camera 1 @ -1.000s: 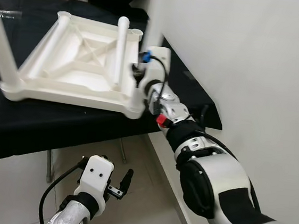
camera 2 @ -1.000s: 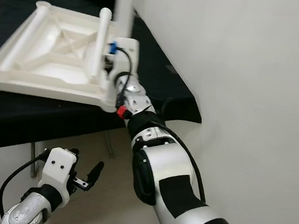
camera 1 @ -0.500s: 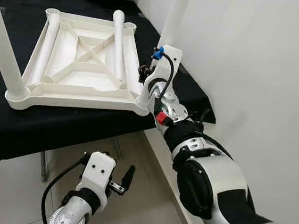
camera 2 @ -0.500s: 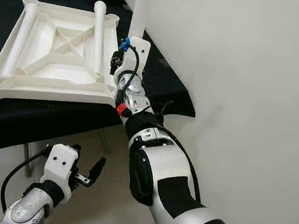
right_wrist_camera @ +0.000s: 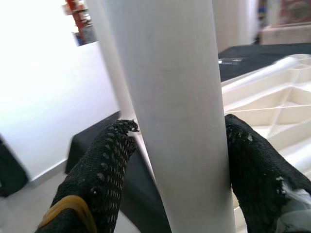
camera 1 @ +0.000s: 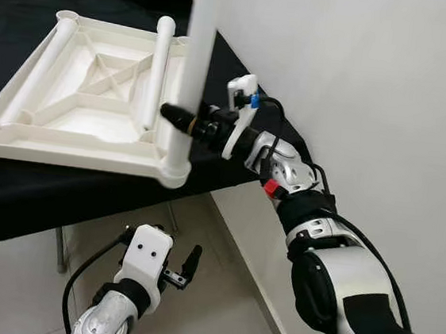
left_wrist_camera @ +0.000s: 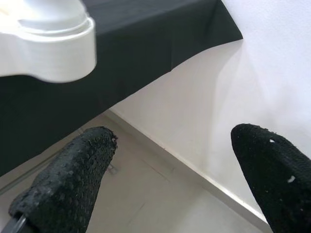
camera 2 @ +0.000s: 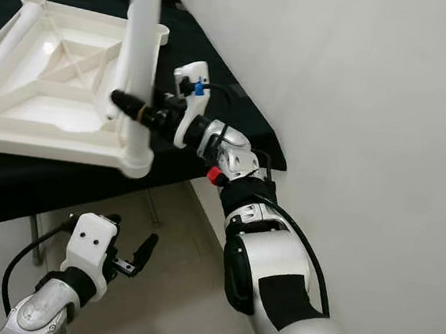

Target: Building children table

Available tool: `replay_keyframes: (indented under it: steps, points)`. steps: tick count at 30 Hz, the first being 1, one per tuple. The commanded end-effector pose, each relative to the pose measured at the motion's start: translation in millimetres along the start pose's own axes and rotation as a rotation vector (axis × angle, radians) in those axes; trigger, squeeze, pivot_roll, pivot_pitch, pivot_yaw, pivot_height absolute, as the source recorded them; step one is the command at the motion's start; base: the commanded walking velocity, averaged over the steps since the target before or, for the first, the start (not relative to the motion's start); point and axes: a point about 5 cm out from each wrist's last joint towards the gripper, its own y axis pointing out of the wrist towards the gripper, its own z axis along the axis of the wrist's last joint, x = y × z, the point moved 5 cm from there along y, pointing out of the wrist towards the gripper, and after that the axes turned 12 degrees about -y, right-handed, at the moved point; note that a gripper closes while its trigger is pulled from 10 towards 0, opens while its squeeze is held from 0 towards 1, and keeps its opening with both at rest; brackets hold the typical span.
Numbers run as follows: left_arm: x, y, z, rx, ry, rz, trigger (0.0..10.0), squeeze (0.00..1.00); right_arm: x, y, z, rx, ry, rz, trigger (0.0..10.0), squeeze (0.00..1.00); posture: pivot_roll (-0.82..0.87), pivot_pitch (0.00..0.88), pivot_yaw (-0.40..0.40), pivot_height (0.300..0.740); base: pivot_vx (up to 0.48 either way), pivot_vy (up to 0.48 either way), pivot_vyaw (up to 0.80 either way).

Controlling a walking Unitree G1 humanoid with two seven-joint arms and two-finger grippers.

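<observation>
Our right hand (camera 1: 182, 120) is clamped on the upright leg (camera 1: 193, 68) at the table's (camera 1: 77, 112) near right corner, on the black tabletop (camera 1: 14, 185). Our left hand (camera 1: 183, 268) hangs below at 6 o'clock, fingers (left_wrist_camera: 68, 179) apart.

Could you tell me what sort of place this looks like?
Probably a plain indoor room used as a work area: a black-covered table against a bare white wall, a tiled floor, and an upturned white plastic children's table.

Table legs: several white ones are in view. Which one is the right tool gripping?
The upright leg at the upturned tabletop's near right corner; the right tool clamps it. Two others lie flat inside the top.
</observation>
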Motion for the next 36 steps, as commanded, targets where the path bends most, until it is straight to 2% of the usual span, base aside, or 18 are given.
replay_keyframes:
  steps: [1, 5, 11, 12, 13, 16, 18, 19, 23, 24, 25, 26, 27, 28, 29, 30, 33, 36]
  points:
    - [0.5, -0.9, -8.3, -0.032, -0.013, 0.000, 10.0, 0.00, -14.0, 8.0, 1.2, -0.007, -0.033, 0.106, 10.0, 0.00, 0.13, 0.109, -0.183, 0.740, 0.000, 0.000, 0.00]
    - [0.6, -1.1, -8.3, -0.032, -0.013, 0.001, 10.0, 0.00, -36.6, 34.8, 0.3, -0.026, -0.092, 0.194, 10.0, 0.00, 0.13, 0.109, -0.185, 0.740, 0.000, 0.000, 0.00]
    - [1.0, -1.1, -8.2, -0.031, -0.015, 0.002, 10.0, 0.00, -57.3, 53.2, 1.6, -0.023, -0.114, 0.265, 10.0, 0.00, 0.13, 0.110, -0.188, 0.740, 0.000, 0.000, 0.00]
    - [1.3, -1.0, -8.2, -0.031, -0.015, 0.002, 10.0, 0.00, -57.0, 57.0, 0.9, -0.030, -0.134, 0.238, 7.1, 0.00, 0.13, 0.110, -0.190, 0.740, 0.000, 0.000, 0.00]
    - [1.4, -0.8, -8.1, -0.030, -0.015, 0.002, 10.0, 0.00, -54.3, 59.5, -0.5, -0.043, -0.140, 0.200, 0.0, 0.00, 0.13, 0.110, -0.191, 0.740, 0.000, 0.000, 0.00]
    - [1.6, -0.5, -7.9, -0.029, -0.016, 0.003, 10.0, 0.00, -47.8, 60.7, -2.9, -0.061, -0.147, 0.135, 0.0, 0.00, 0.12, 0.109, -0.193, 0.740, 0.000, 0.000, 0.00]
    - [1.5, -0.2, -7.7, -0.028, -0.018, 0.006, 10.0, 0.00, -30.2, 58.6, -8.7, -0.101, -0.136, -0.016, 0.0, 0.00, 0.12, 0.109, -0.194, 0.740, 0.000, 0.000, 0.00]
    - [1.5, -0.2, -7.7, -0.028, -0.018, 0.006, 10.0, 0.00, -30.2, 58.6, -8.7, -0.101, -0.136, -0.016, 0.0, 0.00, 0.12, 0.109, -0.194, 0.740, 0.000, 0.000, 0.00]
    - [1.8, -0.1, -7.9, -0.025, -0.022, 0.006, 10.0, 0.00, -1.8, 47.9, -15.1, -0.161, -0.125, -0.243, 0.0, 0.00, 0.12, 0.107, -0.194, 0.740, 0.000, 0.000, 0.00]
    - [2.0, -0.3, -8.2, -0.027, -0.023, 0.005, 10.0, 0.00, 27.1, 30.7, -21.5, -0.243, -0.098, -0.489, 0.0, 0.00, 0.12, 0.104, -0.193, 0.740, 0.000, 0.000, 0.00]
    - [2.0, -0.4, -8.4, -0.028, -0.023, 0.005, 10.0, 0.00, 39.4, 19.9, -25.3, -0.289, -0.093, -0.604, 0.0, 0.00, 0.12, 0.102, -0.192, 0.740, 0.000, 0.000, 0.00]
    - [2.0, -0.4, -8.4, -0.028, -0.023, 0.005, 10.0, 0.00, 39.4, 19.9, -25.3, -0.289, -0.093, -0.604, 0.0, 0.00, 0.12, 0.102, -0.192, 0.740, 0.000, 0.000, 0.00]
    - [2.1, -0.5, -8.7, -0.029, -0.023, 0.005, 10.0, 0.00, 52.2, 5.6, -29.2, -0.342, -0.101, -0.730, 0.0, 0.00, 0.12, 0.102, -0.192, 0.740, 0.000, 0.000, 0.00]
    - [2.1, -0.5, -8.7, -0.029, -0.023, 0.005, 10.0, 0.00, 52.2, 5.6, -29.2, -0.342, -0.101, -0.730, 0.0, 0.00, 0.12, 0.102, -0.192, 0.740, 0.000, 0.000, 0.00]
    - [2.5, -0.5, -8.9, -0.030, -0.023, 0.003, 10.0, 0.00, 66.3, -14.4, -32.4, -0.385, -0.095, -0.884, 0.0, 0.00, 0.12, 0.098, -0.193, 0.740, 0.000, 0.000, 0.00]
    - [2.5, -0.5, -8.9, -0.030, -0.023, 0.003, 10.0, 0.00, 66.3, -14.4, -32.4, -0.385, -0.095, -0.884, 0.0, 0.00, 0.12, 0.098, -0.193, 0.740, 0.000, 0.000, 0.00]
    - [2.8, -0.9, -9.9, -0.034, -0.022, 0.001, 10.0, 0.00, 85.2, -51.0, -34.3, -0.423, -0.057, -1.168, 0.0, 0.00, 0.12, 0.092, -0.188, 0.740, 0.000, 0.000, 0.00]
    - [2.6, -1.1, -10.6, -0.036, -0.021, 0.000, 10.0, 0.00, 85.1, -54.5, -34.3, -0.418, -0.037, -1.254, 0.0, 0.00, 0.12, 0.090, -0.187, 0.740, 0.000, 0.000, 0.00]
